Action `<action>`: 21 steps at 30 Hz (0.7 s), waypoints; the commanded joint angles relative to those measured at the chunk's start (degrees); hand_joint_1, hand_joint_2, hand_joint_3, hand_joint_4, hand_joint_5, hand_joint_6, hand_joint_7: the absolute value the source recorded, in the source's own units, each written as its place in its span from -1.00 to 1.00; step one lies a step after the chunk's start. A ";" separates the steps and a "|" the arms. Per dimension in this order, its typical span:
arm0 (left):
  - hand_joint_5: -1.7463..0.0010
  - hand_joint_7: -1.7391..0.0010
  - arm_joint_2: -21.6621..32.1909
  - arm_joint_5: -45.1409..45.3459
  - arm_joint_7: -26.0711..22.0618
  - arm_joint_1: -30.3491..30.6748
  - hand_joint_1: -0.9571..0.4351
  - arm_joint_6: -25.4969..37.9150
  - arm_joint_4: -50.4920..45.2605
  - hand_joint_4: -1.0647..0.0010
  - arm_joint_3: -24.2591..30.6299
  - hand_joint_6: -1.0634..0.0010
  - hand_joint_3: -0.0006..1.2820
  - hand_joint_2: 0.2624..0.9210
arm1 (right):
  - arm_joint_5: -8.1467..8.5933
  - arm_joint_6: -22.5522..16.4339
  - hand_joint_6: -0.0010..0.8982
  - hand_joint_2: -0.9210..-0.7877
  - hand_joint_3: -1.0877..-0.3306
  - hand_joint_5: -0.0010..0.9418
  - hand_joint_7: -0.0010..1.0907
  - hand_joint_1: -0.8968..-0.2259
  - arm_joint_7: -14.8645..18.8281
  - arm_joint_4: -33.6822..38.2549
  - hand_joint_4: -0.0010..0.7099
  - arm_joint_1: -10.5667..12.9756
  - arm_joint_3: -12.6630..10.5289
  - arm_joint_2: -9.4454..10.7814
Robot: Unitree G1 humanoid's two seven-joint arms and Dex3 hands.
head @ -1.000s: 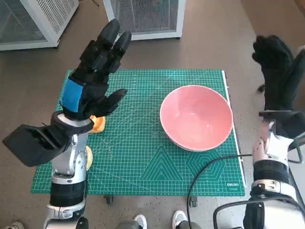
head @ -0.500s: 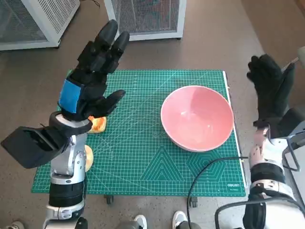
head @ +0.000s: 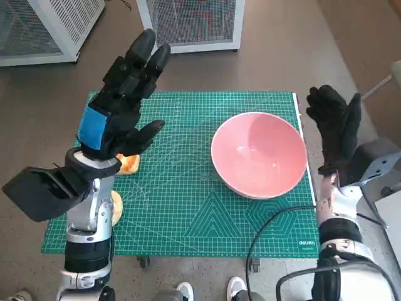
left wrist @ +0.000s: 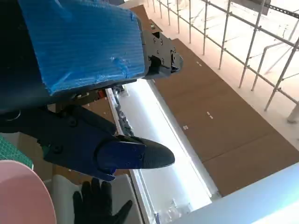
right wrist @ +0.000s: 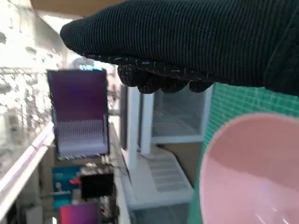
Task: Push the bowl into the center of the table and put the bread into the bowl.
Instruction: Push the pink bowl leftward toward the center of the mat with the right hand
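Observation:
A pink bowl [head: 259, 153] sits on the right part of the green cutting mat [head: 182, 200], near the mat's right edge. It also shows in the right wrist view as a pink rim [right wrist: 252, 172], and in the left wrist view [left wrist: 18, 196]. The bread [head: 128, 163] lies at the mat's left side, mostly hidden under my left hand [head: 122, 100]. That hand is raised above the mat with fingers spread, holding nothing. My gloved right hand [head: 334, 128] stands upright with fingers apart just right of the bowl, not touching it.
White wire-mesh units [head: 191, 22] stand on the floor behind the table. A black cable [head: 276, 229] loops over the mat's front right corner. A yellowish round object [head: 116, 207] peeks out beside my left forearm. Feet [head: 235, 288] show below the table's front edge.
My right hand has come down and leftward, from off to the right to close beside the bowl's right rim. The left hand and the bowl have hardly moved.

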 commanded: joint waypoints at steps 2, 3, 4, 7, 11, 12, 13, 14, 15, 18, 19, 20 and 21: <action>1.00 0.96 0.76 -0.73 -0.40 0.63 -0.61 0.23 -0.16 0.62 0.52 0.60 -0.51 1.00 | -1.29 1.54 -0.59 -1.00 -0.37 -0.98 -0.66 -0.44 -1.02 1.21 -0.53 1.15 0.70 1.93; 1.00 0.96 0.77 -0.79 -0.44 0.62 -0.61 0.21 -0.12 0.62 0.56 0.60 -0.51 1.00 | -1.45 1.65 -0.60 -1.00 -0.38 -0.98 -0.66 -0.44 -1.14 1.22 -0.52 1.11 0.80 2.11; 1.00 0.96 0.80 -0.89 -0.55 0.62 -0.61 0.15 0.01 0.62 0.63 0.60 -0.51 1.00 | -1.60 1.81 -0.60 -1.00 -0.38 -0.98 -0.67 -0.44 -1.26 1.23 -0.52 1.07 0.89 2.36; 1.00 0.96 0.88 -1.23 -0.80 0.67 -0.61 0.12 0.19 0.62 0.80 0.60 -0.52 1.00 | -2.00 2.37 -0.61 -1.00 -0.40 -0.98 -0.67 -0.44 -1.60 1.23 -0.52 0.96 1.04 3.03; 1.00 0.96 0.87 -1.82 -1.14 0.82 -0.60 0.24 0.28 0.62 1.00 0.60 -0.52 1.00 | -2.14 3.27 -0.61 -1.00 -0.41 -0.98 -0.67 -0.43 -1.85 1.33 -0.51 0.85 1.17 3.73; 1.00 0.96 0.89 -1.89 -1.20 0.91 -0.59 0.19 0.32 0.62 1.05 0.60 -0.53 1.00 | -2.19 3.51 -0.61 -1.00 -0.41 -0.98 -0.67 -0.42 -1.97 1.35 -0.51 0.82 1.27 3.99; 1.00 0.96 0.91 -1.95 -1.25 0.98 -0.59 0.15 0.35 0.62 1.08 0.60 -0.53 1.00 | -2.23 3.69 -0.61 -1.00 -0.41 -0.98 -0.67 -0.42 -2.06 1.36 -0.50 0.81 1.34 4.17; 1.00 0.96 0.95 -1.97 -1.31 1.07 -0.59 0.06 0.37 0.62 1.12 0.60 -0.53 1.00 | -2.28 3.91 -0.61 -1.00 -0.42 -0.98 -0.67 -0.41 -2.20 1.38 -0.50 0.79 1.43 4.41; 1.00 0.96 0.98 -2.00 -1.35 1.13 -0.59 0.00 0.39 0.62 1.16 0.60 -0.53 1.00 | -2.31 4.06 -0.61 -1.00 -0.42 -0.98 -0.67 -0.40 -2.30 1.40 -0.50 0.78 1.51 4.56; 1.00 0.96 1.20 -2.16 -1.42 1.27 -0.58 0.02 0.33 0.62 1.36 0.60 -0.53 1.00 | -2.17 4.68 -0.60 -1.00 -0.45 -0.98 -0.66 -0.37 -2.29 1.45 -0.48 0.73 1.58 5.11; 1.00 0.96 1.24 -2.24 -1.42 1.33 -0.58 0.10 0.24 0.62 1.42 0.60 -0.53 1.00 | -2.12 4.86 -0.60 -1.00 -0.46 -0.97 -0.66 -0.36 -2.26 1.46 -0.48 0.72 1.58 5.27; 1.00 0.96 1.28 -2.35 -1.39 1.44 -0.58 0.29 0.03 0.62 1.48 0.60 -0.53 1.00 | -2.05 5.09 -0.60 -1.00 -0.47 -0.97 -0.66 -0.36 -2.22 1.50 -0.48 0.70 1.56 5.48; 1.00 0.96 1.33 -2.40 -1.28 1.59 -0.58 0.52 -0.25 0.62 1.54 0.60 -0.53 1.00 | -1.96 5.37 -0.59 -1.00 -0.47 -0.97 -0.66 -0.35 -2.19 1.56 -0.47 0.64 1.53 5.79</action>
